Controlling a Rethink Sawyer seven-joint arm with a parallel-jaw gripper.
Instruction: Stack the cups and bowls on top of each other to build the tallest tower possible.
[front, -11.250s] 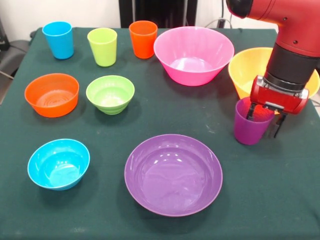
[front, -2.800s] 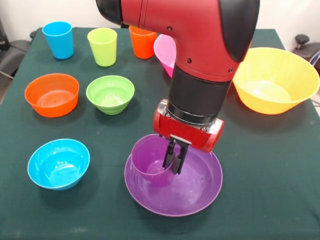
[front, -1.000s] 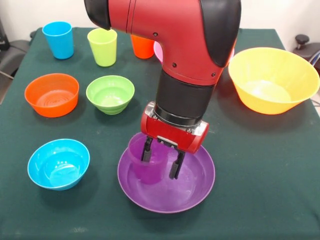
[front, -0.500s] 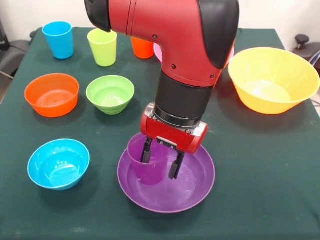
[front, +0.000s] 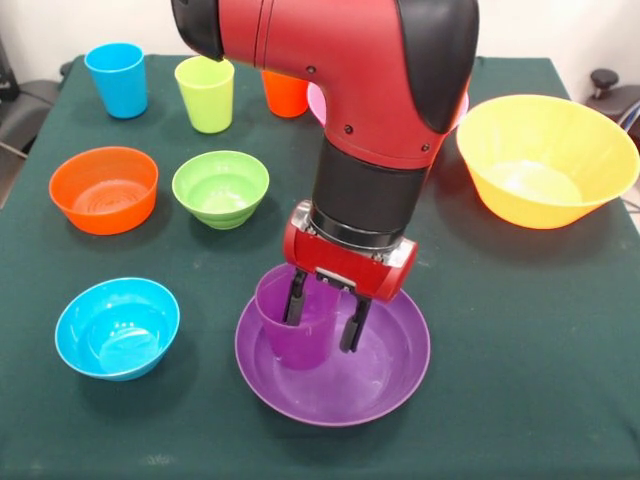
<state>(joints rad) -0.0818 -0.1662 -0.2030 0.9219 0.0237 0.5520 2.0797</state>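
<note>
Currently, my end effector (front: 325, 318) hangs spread, one finger inside the purple cup (front: 292, 325), which stands upright in the wide purple bowl (front: 390, 370) on the surface (front: 530, 340). Risk, as I judge it: on lifting, that finger catches the rim and tips the cup.

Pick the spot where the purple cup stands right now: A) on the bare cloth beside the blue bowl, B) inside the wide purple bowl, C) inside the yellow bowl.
B: the purple cup stands upright inside the wide purple bowl, the open gripper over it.
</note>
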